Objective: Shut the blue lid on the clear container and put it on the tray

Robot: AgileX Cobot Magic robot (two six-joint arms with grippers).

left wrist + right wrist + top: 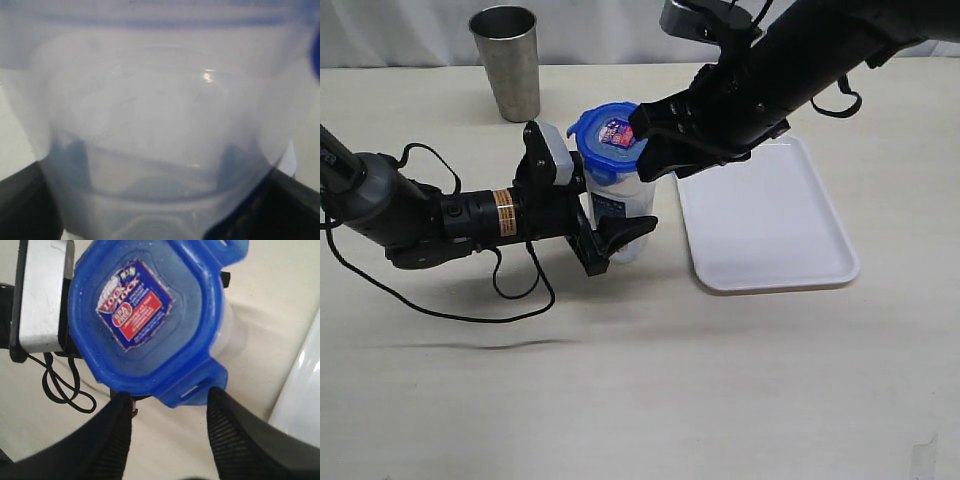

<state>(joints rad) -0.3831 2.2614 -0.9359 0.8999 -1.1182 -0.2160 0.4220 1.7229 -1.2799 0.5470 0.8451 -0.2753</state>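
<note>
The clear container [620, 205] stands upright on the table just left of the tray [770, 220]. The blue lid [610, 132] sits on its mouth, sticker up. In the right wrist view the blue lid [145, 315] shows two flaps sticking outwards. My left gripper [610, 232] is shut on the clear container low on its body. That container [160, 110] fills the left wrist view, with dark fingers [22, 205] at both sides. My right gripper [655, 145] hovers at the lid's right edge. Its open jaws [169, 405] hold nothing, and one lid flap lies just beyond them.
A steel cup [507, 60] stands at the back left. The left arm's black cable [510, 300] loops over the table in front of the arm. The white tray's [300, 390] rim shows close beside the container.
</note>
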